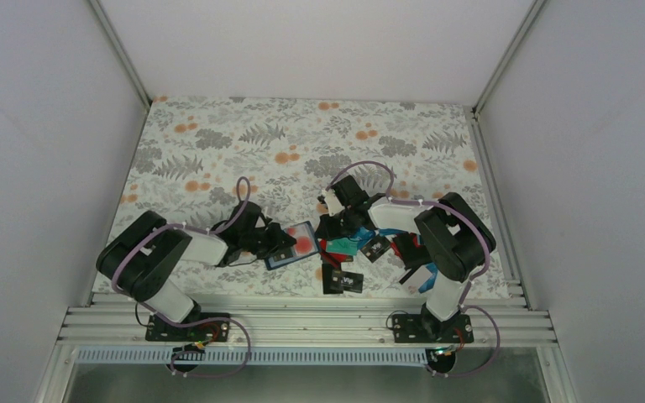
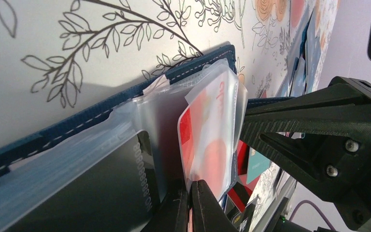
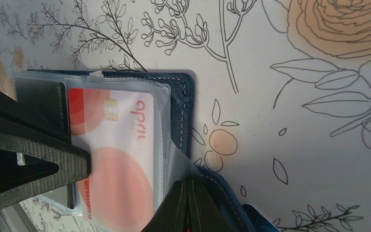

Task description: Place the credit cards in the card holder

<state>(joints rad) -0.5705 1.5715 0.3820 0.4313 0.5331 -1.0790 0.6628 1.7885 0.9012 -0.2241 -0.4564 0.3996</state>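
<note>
Left pincer [image 2: 190,208] and right pincer [image 3: 188,203] pinch shut on holder [image 3: 186,104] sleeves [image 2: 159,111]. They look thin, floppy, slippery; grip edges at six o'clock.

A pale card [image 3: 121,145] in a clear sleeve of the card holder [image 3: 181,104] carries clear writing. Just beside its gold chip [image 3: 110,110], a lowercase word in red runs along the card and reads roughly "apriu"; the last letters are uncertain. At the card's end far from the chip, a small red line begins "NO", followed by digits too fine to read surely. Beyond the chip, a black card [image 2: 101,193] shows an embossed row that looks like 8s.
</note>
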